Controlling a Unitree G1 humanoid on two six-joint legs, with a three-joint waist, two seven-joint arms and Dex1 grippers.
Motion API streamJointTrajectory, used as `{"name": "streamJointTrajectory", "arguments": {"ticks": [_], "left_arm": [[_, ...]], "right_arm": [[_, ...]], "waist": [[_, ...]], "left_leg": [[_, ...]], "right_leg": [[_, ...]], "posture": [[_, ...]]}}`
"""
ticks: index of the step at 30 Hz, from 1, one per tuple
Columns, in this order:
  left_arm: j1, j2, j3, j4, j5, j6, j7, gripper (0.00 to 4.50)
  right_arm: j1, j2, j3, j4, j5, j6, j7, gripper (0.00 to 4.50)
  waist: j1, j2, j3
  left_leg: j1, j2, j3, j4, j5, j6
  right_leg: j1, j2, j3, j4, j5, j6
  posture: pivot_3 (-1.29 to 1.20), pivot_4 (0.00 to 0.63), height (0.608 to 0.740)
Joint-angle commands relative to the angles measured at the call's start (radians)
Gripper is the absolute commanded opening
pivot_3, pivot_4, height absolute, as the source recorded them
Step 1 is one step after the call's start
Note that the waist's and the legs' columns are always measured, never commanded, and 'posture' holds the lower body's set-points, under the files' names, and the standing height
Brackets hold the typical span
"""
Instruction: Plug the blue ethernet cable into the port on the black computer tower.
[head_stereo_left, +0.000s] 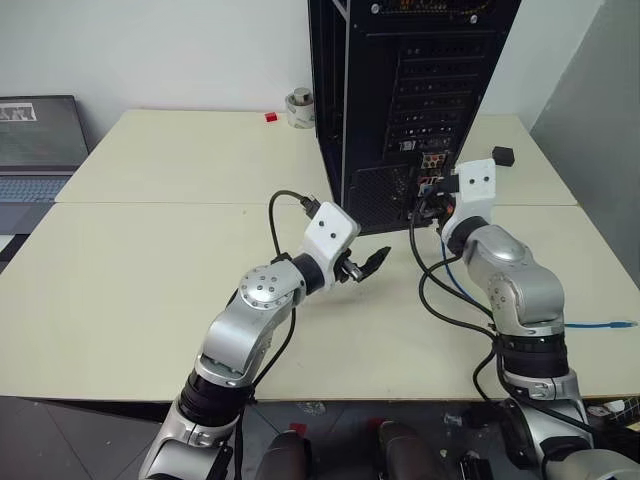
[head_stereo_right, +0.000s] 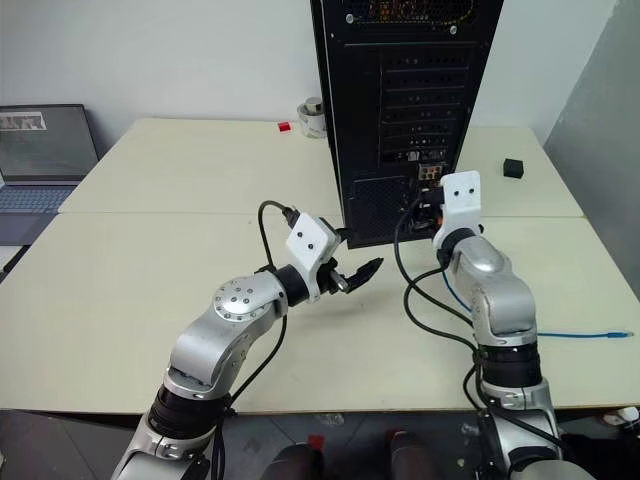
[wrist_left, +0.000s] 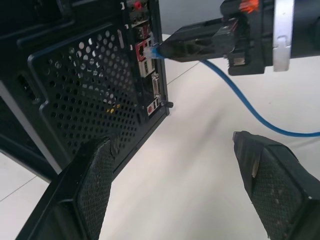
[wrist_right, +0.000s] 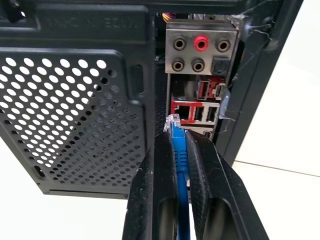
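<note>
The top of the black computer tower is cut off by the head views; it stands toward the desk's far edge, back panel facing the robot. The right gripper is clamped on the blue ethernet cable just behind its clear plug, held right at the red-framed port. Whether the plug is seated is hard to make out. The cable's slack trails to the desk's right edge. The left gripper hovers with jaws wide apart, holding nothing. A laptop sits beyond the desk's left edge, against a white wall.
</note>
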Motion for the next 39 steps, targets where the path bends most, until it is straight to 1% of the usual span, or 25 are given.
{"name": "streamJointTrajectory", "arguments": {"ticks": [1, 39], "left_arm": [[-0.003, 0.001, 0.004, -0.043, -0.010, -0.022, -0.009, 3.85], [0.003, 0.030, 0.004, -0.049, -0.021, -0.020, -0.023, 3.85]], "right_arm": [[-0.030, 0.000, -0.021, -0.009, -0.009, -0.033, -0.005, 0.03], [-0.057, -0.004, -0.025, 0.062, -0.035, -0.087, 0.006, 0.03]], "waist": [[0.000, 0.000, 0.000], [0.000, 0.000, 0.000]], "left_leg": [[0.000, 0.000, 0.000, 0.000, 0.000, 0.000], [0.000, 0.000, 0.000, 0.000, 0.000, 0.000]], "right_leg": [[0.000, 0.000, 0.000, 0.000, 0.000, 0.000], [0.000, 0.000, 0.000, 0.000, 0.000, 0.000]], "posture": [[0.00, 0.150, 0.740], [0.00, 0.150, 0.740]]}}
